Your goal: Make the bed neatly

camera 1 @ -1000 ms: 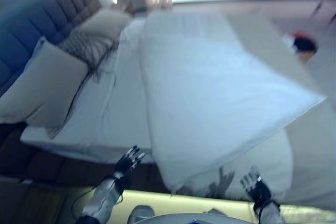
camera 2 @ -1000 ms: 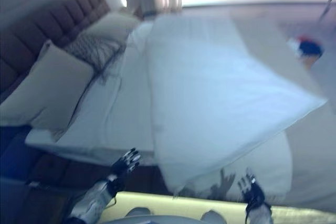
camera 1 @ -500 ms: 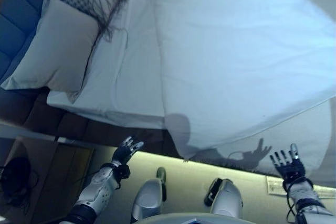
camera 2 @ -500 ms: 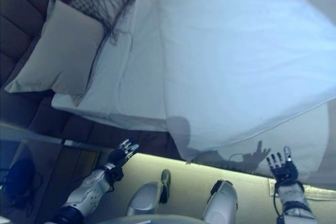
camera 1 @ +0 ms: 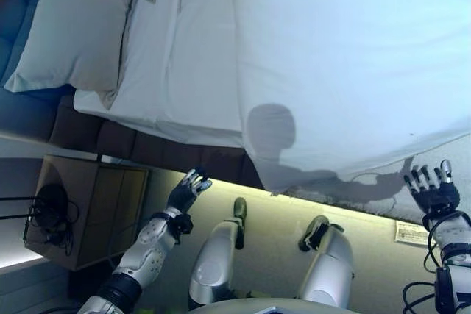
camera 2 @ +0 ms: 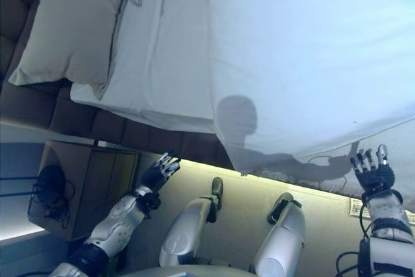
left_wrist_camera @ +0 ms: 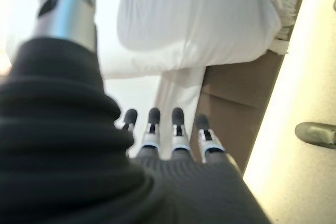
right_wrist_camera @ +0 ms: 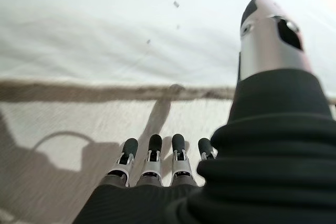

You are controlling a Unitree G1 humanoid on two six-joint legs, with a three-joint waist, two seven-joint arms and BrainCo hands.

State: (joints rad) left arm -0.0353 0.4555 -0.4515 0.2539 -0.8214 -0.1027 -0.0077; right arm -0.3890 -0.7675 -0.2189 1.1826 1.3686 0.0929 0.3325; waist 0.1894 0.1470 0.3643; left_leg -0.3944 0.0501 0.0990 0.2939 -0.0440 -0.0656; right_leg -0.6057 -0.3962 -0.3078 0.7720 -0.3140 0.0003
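A bed with a white sheet [camera 1: 191, 49] carries a white duvet [camera 1: 346, 56] lying askew, its near edge hanging over the bed's side. A grey pillow [camera 1: 77, 23] lies at the head end on the left. My left hand [camera 1: 187, 190] is open and empty, low beside the dark bed base [camera 1: 147, 148]. My right hand [camera 1: 433, 189] is open and empty, just below the duvet's hanging edge at the right. The right wrist view shows the duvet edge [right_wrist_camera: 105, 90] past my straight fingers [right_wrist_camera: 152, 153]. The left wrist view shows white bedding [left_wrist_camera: 199, 30] beyond my fingers [left_wrist_camera: 173, 129].
A brown nightstand [camera 1: 88, 211] stands at the lower left beside the bed. A black object with cables [camera 1: 48, 211] sits against it. A lit strip of pale floor [camera 1: 294, 204] runs along the bed's side. A dark padded headboard [camera 2: 16, 4] is at the far left.
The camera has tilted further down, so the bed has shifted up in view. Both hands show higher in the picture and stay open; the right one is now close to the duvet's hanging edge.
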